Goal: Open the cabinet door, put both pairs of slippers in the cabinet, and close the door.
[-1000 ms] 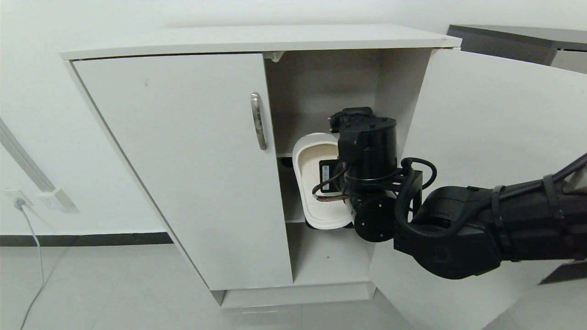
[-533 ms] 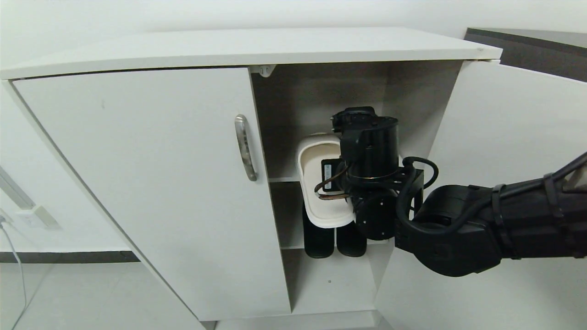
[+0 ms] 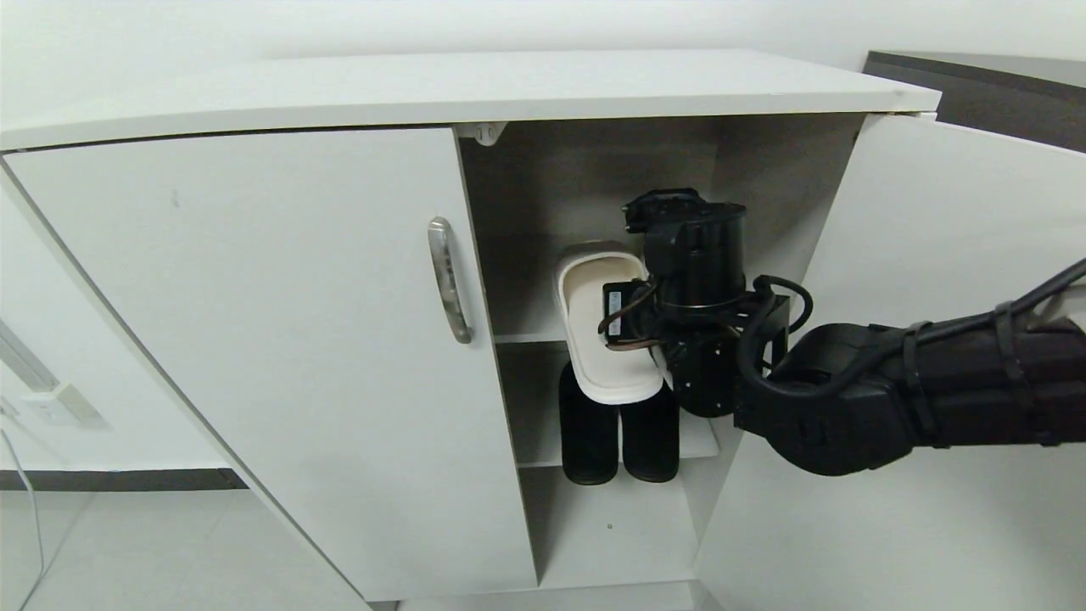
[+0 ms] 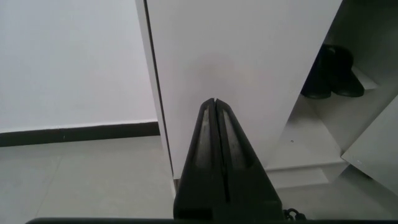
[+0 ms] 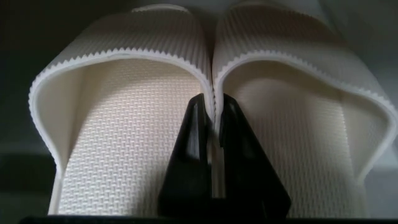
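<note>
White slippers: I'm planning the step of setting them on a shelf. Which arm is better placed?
Right. The right gripper holds the white slippers between its fingers, at the cabinet opening above the black slippers. The left gripper, fingers shut and empty, sits outside by the closed door.

Standing on pale tiled floor (image 3: 127,543): white cabinet (image 3: 475,81). Standing open on right half, showing three levels inside. Carrying black slippers (image 3: 619,437) on middle shelf (image 3: 536,433), side by side and touching, near ends poking past front edge. Leaving strip of shelf showing on either side of pair. Lying above: upper shelf (image 3: 528,327). Lying below: bottom board (image 3: 607,543), just over floor.
</note>
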Motion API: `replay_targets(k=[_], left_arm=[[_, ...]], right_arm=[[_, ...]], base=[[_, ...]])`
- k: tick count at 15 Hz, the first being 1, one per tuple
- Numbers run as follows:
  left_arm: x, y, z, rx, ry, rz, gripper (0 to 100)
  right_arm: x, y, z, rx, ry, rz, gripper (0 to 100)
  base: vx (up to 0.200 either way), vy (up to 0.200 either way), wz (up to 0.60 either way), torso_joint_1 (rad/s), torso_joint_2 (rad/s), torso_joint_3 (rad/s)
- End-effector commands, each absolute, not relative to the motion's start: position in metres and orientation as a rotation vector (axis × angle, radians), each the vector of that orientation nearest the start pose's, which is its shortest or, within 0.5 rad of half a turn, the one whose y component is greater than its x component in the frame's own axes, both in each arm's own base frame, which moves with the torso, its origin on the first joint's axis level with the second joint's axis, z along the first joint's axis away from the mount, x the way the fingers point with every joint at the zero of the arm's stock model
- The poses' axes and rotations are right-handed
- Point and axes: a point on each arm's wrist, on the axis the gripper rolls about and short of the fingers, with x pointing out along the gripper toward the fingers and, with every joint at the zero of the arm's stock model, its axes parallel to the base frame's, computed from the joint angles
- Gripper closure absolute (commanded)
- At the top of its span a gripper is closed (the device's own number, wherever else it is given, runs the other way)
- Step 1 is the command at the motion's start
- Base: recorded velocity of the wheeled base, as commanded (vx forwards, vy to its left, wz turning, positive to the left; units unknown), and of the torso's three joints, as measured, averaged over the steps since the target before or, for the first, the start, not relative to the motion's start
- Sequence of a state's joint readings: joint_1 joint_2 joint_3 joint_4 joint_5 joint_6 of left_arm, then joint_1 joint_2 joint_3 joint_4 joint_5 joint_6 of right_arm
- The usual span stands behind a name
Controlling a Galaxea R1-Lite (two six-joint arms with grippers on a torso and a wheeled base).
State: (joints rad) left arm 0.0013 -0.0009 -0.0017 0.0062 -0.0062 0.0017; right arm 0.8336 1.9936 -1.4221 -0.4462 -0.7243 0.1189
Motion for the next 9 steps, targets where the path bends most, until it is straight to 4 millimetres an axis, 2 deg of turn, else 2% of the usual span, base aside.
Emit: replay_targets(k=[1,4,9], left_arm=[[-0.023,0.0,0.075,0.002,0.005,-0.005,100],[-0.023,0.0,0.075,0.002,0.005,-0.003,100],[-0.023,0.0,0.075,0.002,0.005,-0.002,100]], right_arm=[[0.311,0.291,0.235,0.035,0.106,0.067,100],[0.327,0.296,0.248,0.041,0.105,0.054,100],[0.35,0.312,0.24,0.059,0.088,0.059,100]], base=[[0.0,0.0,0.0,0.0,0.0,0.0],[0.0,0.0,0.0,0.0,0.0,0.0],[0.0,0.0,0.0,0.0,0.0,0.0]])
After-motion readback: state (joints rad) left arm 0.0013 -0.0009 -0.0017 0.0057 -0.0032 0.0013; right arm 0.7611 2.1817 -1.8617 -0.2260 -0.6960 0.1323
